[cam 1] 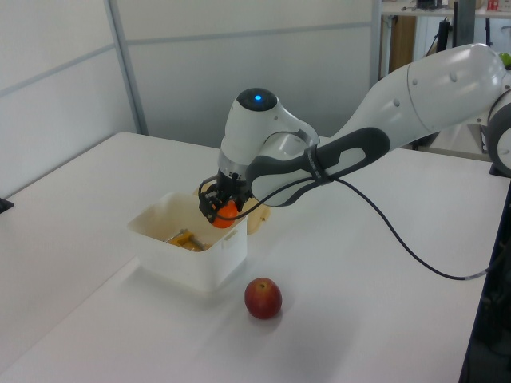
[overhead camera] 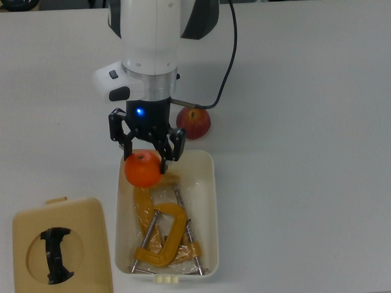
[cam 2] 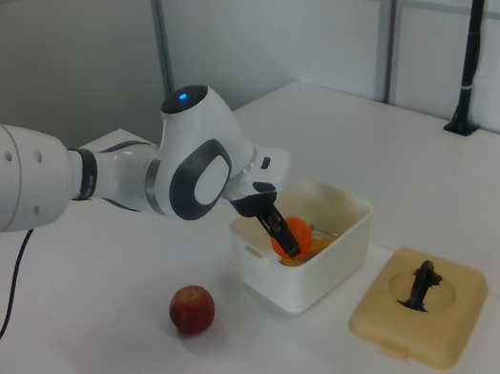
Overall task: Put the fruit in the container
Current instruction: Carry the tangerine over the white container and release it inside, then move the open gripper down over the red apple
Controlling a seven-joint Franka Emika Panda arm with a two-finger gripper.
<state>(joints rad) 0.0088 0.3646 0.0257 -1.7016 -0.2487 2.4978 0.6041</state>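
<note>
My gripper [overhead camera: 143, 162] [cam 1: 220, 211] [cam 2: 285, 237] is shut on the orange fruit [overhead camera: 142, 169] [cam 1: 226, 212] [cam 2: 297, 233] and holds it in the air over the top-left corner of the white container [overhead camera: 207, 204] [cam 1: 215, 262] [cam 2: 328, 264] as the top view shows it. The dark red apple [overhead camera: 194, 121] [cam 1: 263, 298] [cam 2: 193, 309] rests on the table just outside the container's short end, beside my wrist. Inside the container lies a yellow C-clamp [overhead camera: 161, 234] [cam 1: 184, 238].
A flat tan lid [overhead camera: 61, 251] [cam 2: 418, 304] with a black handle [overhead camera: 56, 255] lies on the table at the top view's lower left, beside the container. My arm's black cable [overhead camera: 228, 58] [cam 1: 415, 239] runs across the white table [overhead camera: 311, 149] behind the apple.
</note>
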